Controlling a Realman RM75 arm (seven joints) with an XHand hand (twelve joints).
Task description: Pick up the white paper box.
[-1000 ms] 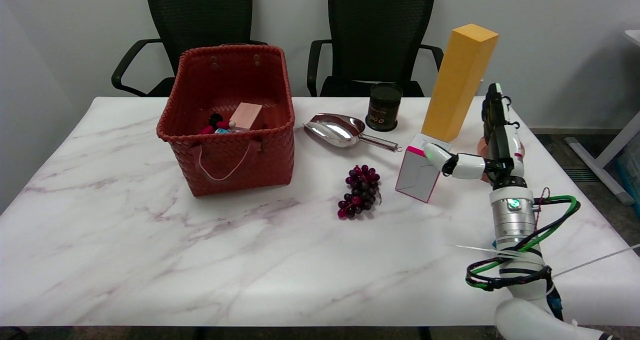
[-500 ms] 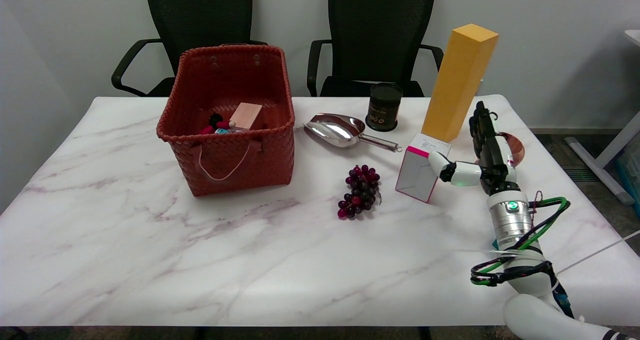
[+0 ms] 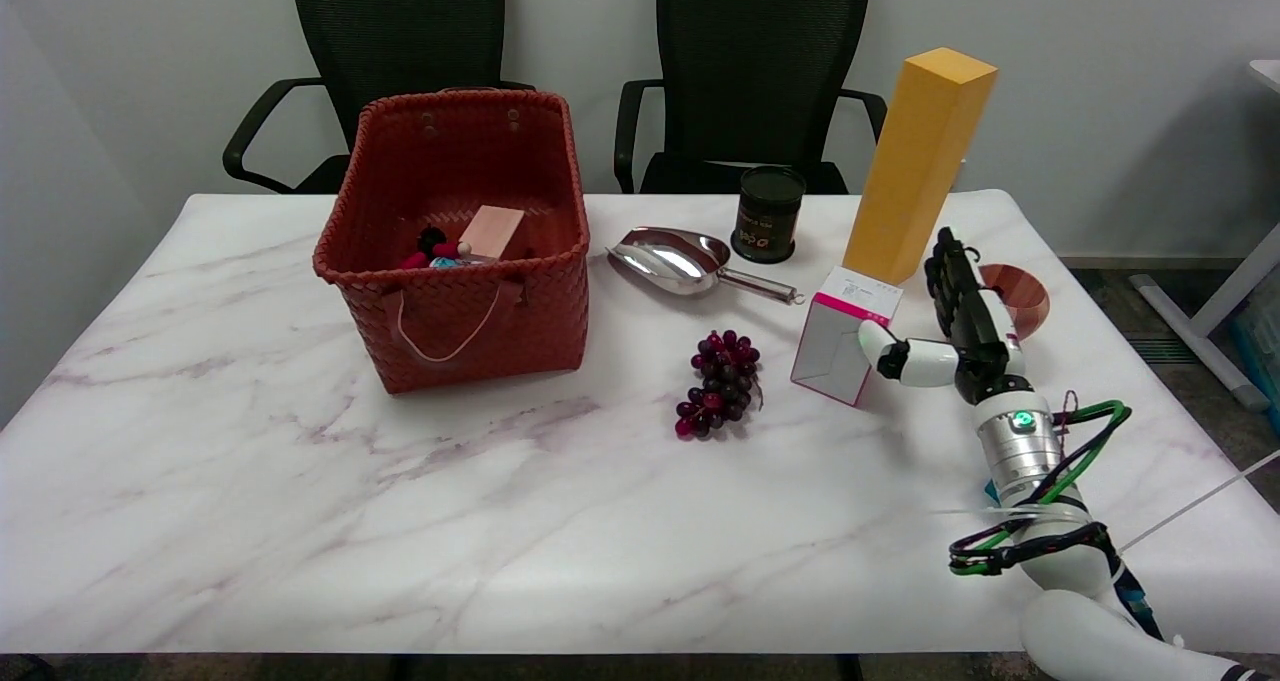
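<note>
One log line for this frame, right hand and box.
phase: approach | right hand: fingers apart, thumb at box's right side | white paper box with pink edges: upright on marble table, not lifted

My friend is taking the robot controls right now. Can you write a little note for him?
Right hand: open, fingers spread, thumb reaching to the right side of the white paper box; not gripping it.
Box: stands on the table, pink-edged, between the grapes and the hand, in front of the tall yellow box.
Done: the hand is at the box.
Left: close fingers around it and lift.
</note>
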